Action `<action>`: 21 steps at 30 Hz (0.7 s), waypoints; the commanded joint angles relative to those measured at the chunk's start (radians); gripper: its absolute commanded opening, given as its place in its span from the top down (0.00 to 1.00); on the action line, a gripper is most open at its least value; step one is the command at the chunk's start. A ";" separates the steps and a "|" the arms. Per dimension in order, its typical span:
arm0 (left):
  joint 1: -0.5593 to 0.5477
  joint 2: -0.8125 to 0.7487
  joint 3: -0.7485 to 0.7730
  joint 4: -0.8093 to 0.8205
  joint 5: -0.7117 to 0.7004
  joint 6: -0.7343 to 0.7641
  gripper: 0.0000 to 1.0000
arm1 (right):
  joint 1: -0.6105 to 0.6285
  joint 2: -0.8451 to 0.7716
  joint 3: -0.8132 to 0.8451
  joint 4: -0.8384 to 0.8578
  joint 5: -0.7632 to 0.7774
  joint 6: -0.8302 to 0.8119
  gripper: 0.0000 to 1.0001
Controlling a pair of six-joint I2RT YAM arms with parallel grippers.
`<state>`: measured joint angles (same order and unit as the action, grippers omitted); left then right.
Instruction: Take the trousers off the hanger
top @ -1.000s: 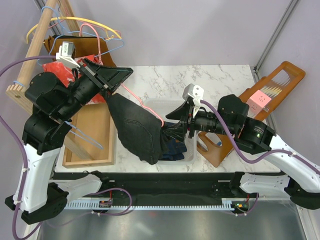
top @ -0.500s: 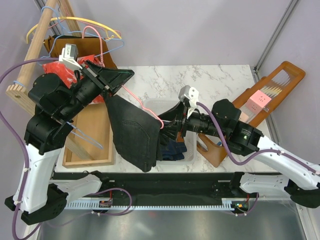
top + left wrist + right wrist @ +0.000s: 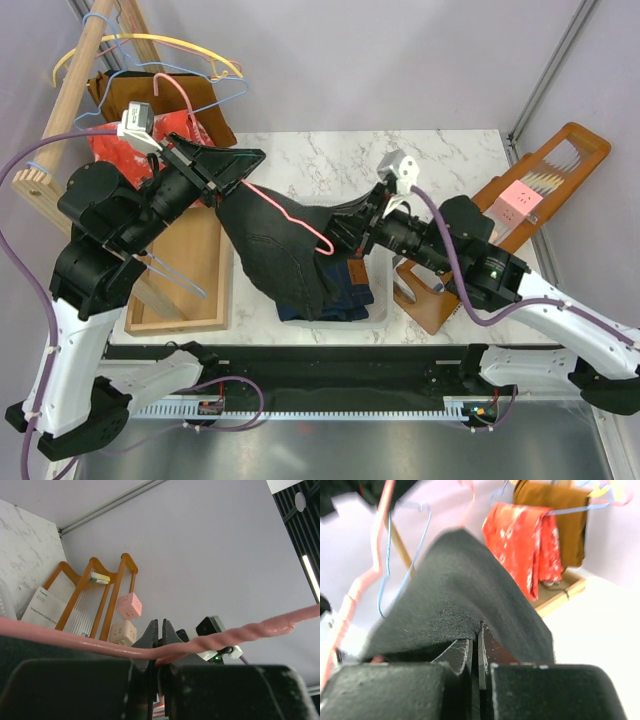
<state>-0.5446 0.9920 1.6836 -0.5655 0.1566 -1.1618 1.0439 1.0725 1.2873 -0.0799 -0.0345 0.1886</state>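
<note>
My left gripper (image 3: 160,632) clamps the hanger (image 3: 235,635); my right gripper (image 3: 476,642) pinches the trousers (image 3: 460,580) (thinly, I think), so a tug could slip.

A robotics lab test cell: bare grey walls (image 3: 400,60) edged by aluminium framing (image 3: 548,70). A marble-patterned surface (image 3: 330,160) adjoins the mounts of a left arm (image 3: 75,320) and a right arm (image 3: 560,320), both cabled, beside a cable duct (image 3: 160,408). A strip light (image 3: 310,575) hangs overhead.
</note>
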 commanded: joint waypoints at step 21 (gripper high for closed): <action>0.003 -0.096 -0.078 0.207 0.000 -0.052 0.98 | -0.002 0.092 0.460 -0.028 0.147 0.097 1.00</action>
<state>-0.5381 0.8959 1.5951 -0.4053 0.1066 -1.1965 1.0500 1.2663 1.8008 -0.2039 0.1478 0.2951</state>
